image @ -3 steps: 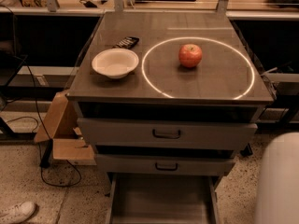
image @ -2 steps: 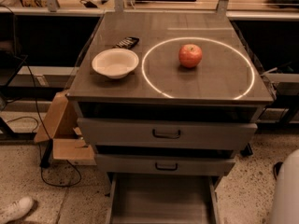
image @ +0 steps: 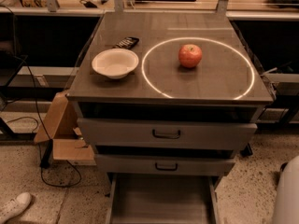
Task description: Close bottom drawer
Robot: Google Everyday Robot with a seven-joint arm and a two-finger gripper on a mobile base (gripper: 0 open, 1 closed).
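Observation:
The bottom drawer (image: 161,202) of the grey cabinet stands pulled far out at the lower edge of the camera view. Its flat grey tray shows; its front and handle are cut off below the frame. The middle drawer (image: 163,164) and the top drawer (image: 166,133) above it are pushed in, each with a small dark loop handle. My gripper is not in view. Only a white rounded part of my body or arm (image: 287,197) shows at the bottom right corner, to the right of the open drawer.
On the cabinet top sit a red apple (image: 190,55) inside a bright ring, a white bowl (image: 115,63) and a small dark object (image: 126,42). A cardboard box (image: 63,129), a black cable (image: 44,171) and a white shoe (image: 14,206) lie on the floor at the left.
The white rounded part at the bottom right has drawn back towards the right edge and fills less of the view. The drawers and the things on top have not moved.

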